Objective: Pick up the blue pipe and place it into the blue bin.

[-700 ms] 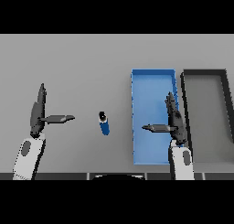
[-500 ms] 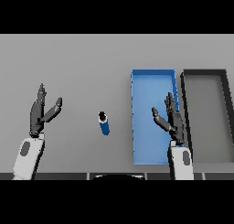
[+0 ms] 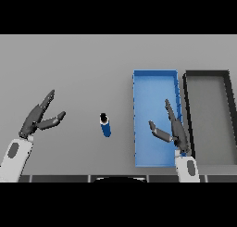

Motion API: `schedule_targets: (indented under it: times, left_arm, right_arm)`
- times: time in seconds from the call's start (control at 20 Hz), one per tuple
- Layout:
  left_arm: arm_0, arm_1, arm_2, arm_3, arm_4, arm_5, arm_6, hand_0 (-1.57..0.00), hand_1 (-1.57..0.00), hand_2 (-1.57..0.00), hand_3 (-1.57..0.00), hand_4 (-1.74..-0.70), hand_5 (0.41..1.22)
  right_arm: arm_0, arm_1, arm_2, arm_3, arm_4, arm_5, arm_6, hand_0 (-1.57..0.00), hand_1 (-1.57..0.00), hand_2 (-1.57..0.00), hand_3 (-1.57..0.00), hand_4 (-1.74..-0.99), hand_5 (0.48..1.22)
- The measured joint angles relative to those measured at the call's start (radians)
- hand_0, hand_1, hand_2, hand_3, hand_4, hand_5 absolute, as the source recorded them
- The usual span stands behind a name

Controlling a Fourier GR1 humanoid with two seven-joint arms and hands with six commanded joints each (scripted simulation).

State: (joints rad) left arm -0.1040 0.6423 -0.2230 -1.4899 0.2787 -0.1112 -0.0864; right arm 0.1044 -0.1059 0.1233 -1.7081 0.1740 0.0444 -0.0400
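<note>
The blue pipe [image 3: 105, 125] lay on the grey table [image 3: 83, 68], left of the blue bin [image 3: 154, 78]. Your right hand [image 3: 175, 131] and left hand [image 3: 39, 119] were released, empty. It looked rigid, light, roll-prone; take it mid-length.

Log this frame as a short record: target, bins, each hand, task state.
target: blue pipe, lying on the grey table, not held
blue bin: right of the pipe, nothing inside
dark bin: right of the blue bin, nothing inside
left hand: open, left of the pipe, apart from it
right hand: open, over the blue bin's near half
task state: pipe not yet picked up
</note>
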Motion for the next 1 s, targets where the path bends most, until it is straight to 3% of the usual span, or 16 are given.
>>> schedule_targets:
  times: [0.15,0.45,0.65,0.75,1.0]
  left_arm:
    - [0.035,0.013,-0.026,-0.048,0.014,-0.058,-0.042,0.00,0.00,0.00,0.00,-1.10,0.583]
    - [0.081,0.016,-0.131,-0.160,0.002,-0.158,-0.028,0.00,0.00,0.00,0.00,-1.16,0.497]
    - [0.070,-0.054,-0.215,-0.182,-0.078,-0.136,0.005,0.00,0.00,0.00,0.00,-1.18,0.469]
    - [0.067,-0.093,-0.243,-0.166,-0.121,-0.119,-0.014,0.00,0.00,0.00,0.00,-1.19,0.464]
    - [0.027,-0.189,-0.284,-0.079,-0.155,-0.110,0.013,0.00,0.00,0.00,0.00,-1.20,0.467]
  right_arm:
    - [0.012,0.006,0.010,-0.001,0.018,-0.011,0.003,0.00,0.00,0.00,0.00,-1.187,0.600]
    - [-0.013,0.000,0.013,0.003,0.017,0.000,-0.012,0.00,0.00,0.00,0.00,-1.208,0.612]
    - [-0.003,0.009,0.019,-0.001,0.023,-0.005,0.000,0.00,0.00,0.00,0.00,-1.221,0.618]
    - [0.009,0.007,0.017,-0.024,0.015,-0.003,-0.007,0.00,0.00,0.00,0.00,-1.223,0.620]
    - [0.030,0.011,0.022,-0.028,0.021,-0.005,-0.010,0.00,0.00,0.00,0.00,-1.229,0.621]
